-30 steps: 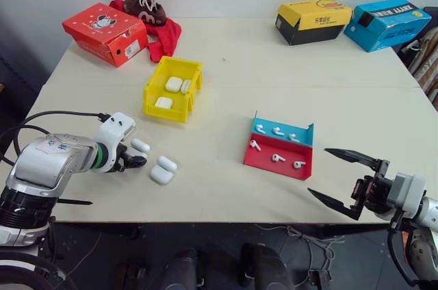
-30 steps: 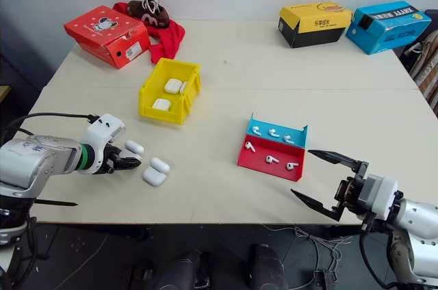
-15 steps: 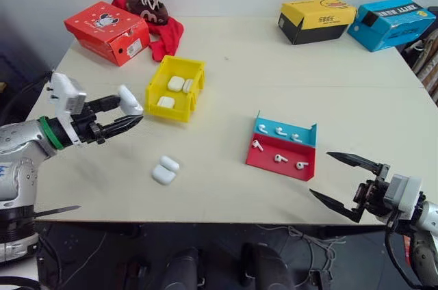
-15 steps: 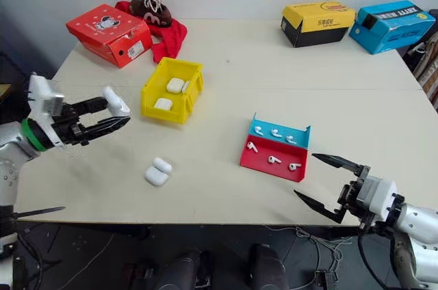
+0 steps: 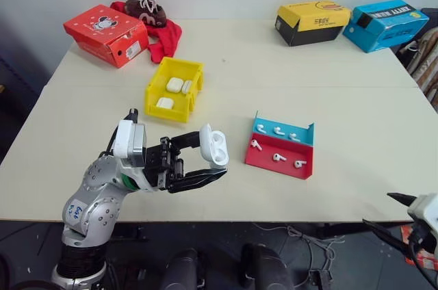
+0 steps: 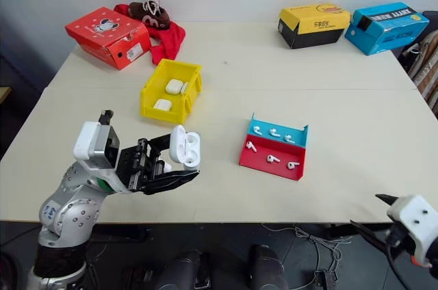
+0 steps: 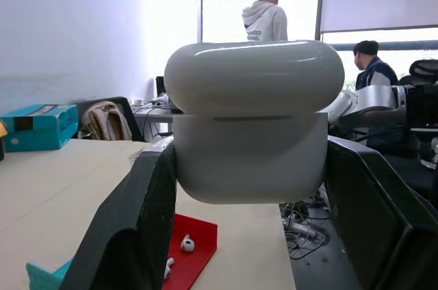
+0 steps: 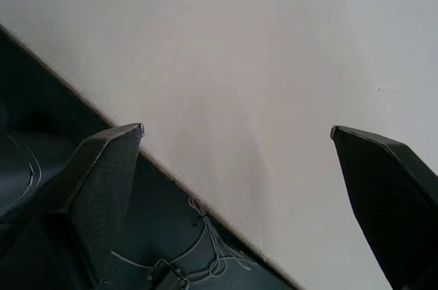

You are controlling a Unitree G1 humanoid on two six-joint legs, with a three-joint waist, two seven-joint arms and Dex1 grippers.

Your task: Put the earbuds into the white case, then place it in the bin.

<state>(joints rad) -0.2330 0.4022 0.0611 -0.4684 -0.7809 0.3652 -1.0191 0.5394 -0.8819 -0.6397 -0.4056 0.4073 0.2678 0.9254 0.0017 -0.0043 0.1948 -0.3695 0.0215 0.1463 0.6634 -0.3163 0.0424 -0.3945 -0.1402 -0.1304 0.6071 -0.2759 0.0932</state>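
A pale cream tabletop point(image 5: 356, 105) runs up to a white wall at 12 o'clock, with a seam crossing it just behind the bin point(image 5: 174, 89). In the left wrist view, beyond the near edge, an office shows with windows, desks and two people.

Boxes line the far edge: a red box point(image 5: 106, 33) with red cloth point(image 5: 164, 37) and a brown shoe point(image 5: 146, 8) at 11 o'clock, a yellow box point(image 5: 312, 22) and a blue box point(image 5: 384, 23) at 1 o'clock. The yellow bin, left of centre, holds three white cases. The red-and-blue tray point(image 5: 280, 148) at centre right carries six loose earbuds point(image 5: 278, 158).

The left hand point(image 5: 205, 161) hangs over the near-left tabletop, clamped on a case point(image 5: 213, 146) with its lid ajar, lifted off the surface, well apart from the bin and near the tray's 9 o'clock side. Another case point(image 6: 164, 166) peeks out behind the hand on the tabletop.

The right hand point(image 8: 239, 136) sits at the near-right corner, at 5 o'clock, its fingers point(image 8: 102, 167) spread wide and holding nothing, straddling the tabletop's edge.

The tabletop just right of the tray lies bare.
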